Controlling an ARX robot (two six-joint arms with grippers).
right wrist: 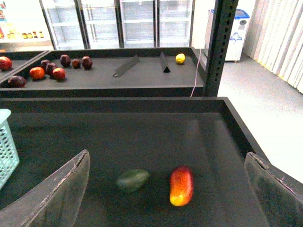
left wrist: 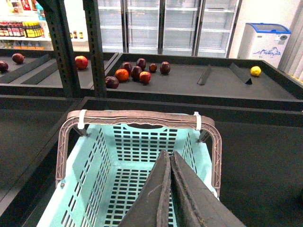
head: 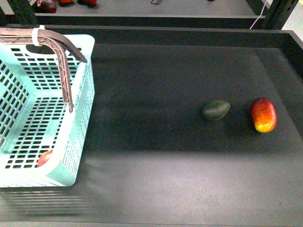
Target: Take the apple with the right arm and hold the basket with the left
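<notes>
While the apple (head: pixel 44 158) lies in the basket's (head: pixel 80 142) near corner, far left of the released right claw (right wrist: pixel 165 189), the clenched left claw (left wrist: pixel 170 189) hovers short of that basket.

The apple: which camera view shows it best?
Only the front view shows the apple, partly hidden behind the lattice wall in the basket, at its near corner. The left wrist view shows the basket's far part only; there the shut left claw covers the floor. The right wrist view lacks the apple.
</notes>
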